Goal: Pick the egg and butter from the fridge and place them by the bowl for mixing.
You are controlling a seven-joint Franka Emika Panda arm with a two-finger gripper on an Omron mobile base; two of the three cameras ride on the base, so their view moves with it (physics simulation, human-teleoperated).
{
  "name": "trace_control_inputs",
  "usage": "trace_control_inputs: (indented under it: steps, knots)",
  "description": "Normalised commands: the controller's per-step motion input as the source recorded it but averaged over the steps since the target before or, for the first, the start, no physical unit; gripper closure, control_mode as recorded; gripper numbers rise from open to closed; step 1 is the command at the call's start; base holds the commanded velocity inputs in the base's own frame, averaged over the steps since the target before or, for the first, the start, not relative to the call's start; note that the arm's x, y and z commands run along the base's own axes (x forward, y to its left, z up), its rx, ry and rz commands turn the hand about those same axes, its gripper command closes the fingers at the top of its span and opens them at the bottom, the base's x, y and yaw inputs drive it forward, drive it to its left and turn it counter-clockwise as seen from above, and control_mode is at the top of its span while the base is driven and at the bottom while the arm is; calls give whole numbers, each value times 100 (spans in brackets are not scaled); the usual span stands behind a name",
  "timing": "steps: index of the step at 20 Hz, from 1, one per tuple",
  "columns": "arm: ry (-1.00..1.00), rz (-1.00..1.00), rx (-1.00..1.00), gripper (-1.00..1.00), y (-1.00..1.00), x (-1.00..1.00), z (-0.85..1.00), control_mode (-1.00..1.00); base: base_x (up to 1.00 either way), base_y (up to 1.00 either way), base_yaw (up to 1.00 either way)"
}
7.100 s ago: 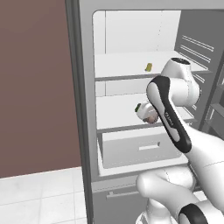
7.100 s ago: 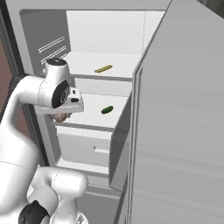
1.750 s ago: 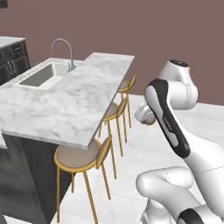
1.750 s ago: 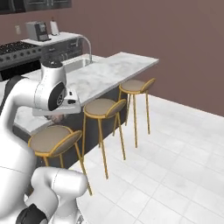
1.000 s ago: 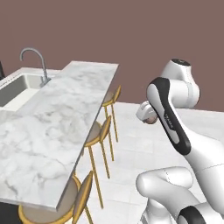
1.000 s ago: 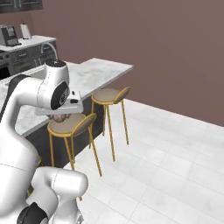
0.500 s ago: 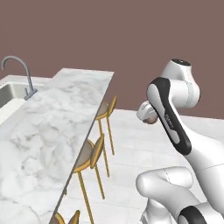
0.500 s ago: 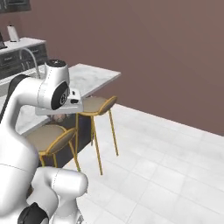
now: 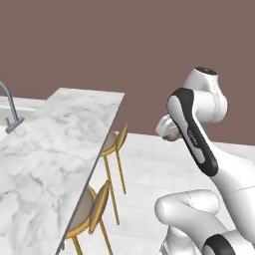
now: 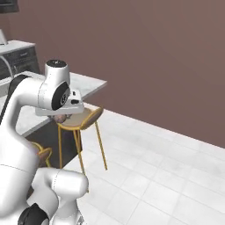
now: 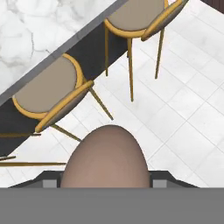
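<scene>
Since the fridge, your base drove to the counter (image 9: 60, 144); gripper (image 11: 105, 186) clamps the egg (image 11: 105, 162), butter still to fetch

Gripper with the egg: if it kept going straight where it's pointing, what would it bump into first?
Probably the white tiled floor. The gripper holding the egg points downward beside the stools, though depth is hard to judge and a stool's legs lie close to that line.

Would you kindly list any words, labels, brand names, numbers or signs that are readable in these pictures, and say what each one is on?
There is no readable text in these views.
The marble counter, the stools, the wall and the floor tiles bear no lettering.
The egg in the gripper has no mark.
The dark band on the arm has a faint mark, too small to read.
</scene>
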Motion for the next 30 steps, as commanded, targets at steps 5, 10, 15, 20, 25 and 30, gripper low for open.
trace_control_inputs:
  steps: [5,10,15,20,25,30]
  knots:
    - [0,0,0,100,0,0,0,100,67,-35,0]
    - [0,0,0,100,0,0,0,100,69,-39,0]
    - [0,0,0,100,0,0,0,100,70,-39,0]
    - [0,0,0,100,0,0,0,100,72,-40,0]
    - [0,0,0,100,0,0,0,100,77,-35,0]
    - [0,0,0,100,0,0,0,100,82,-28,0]
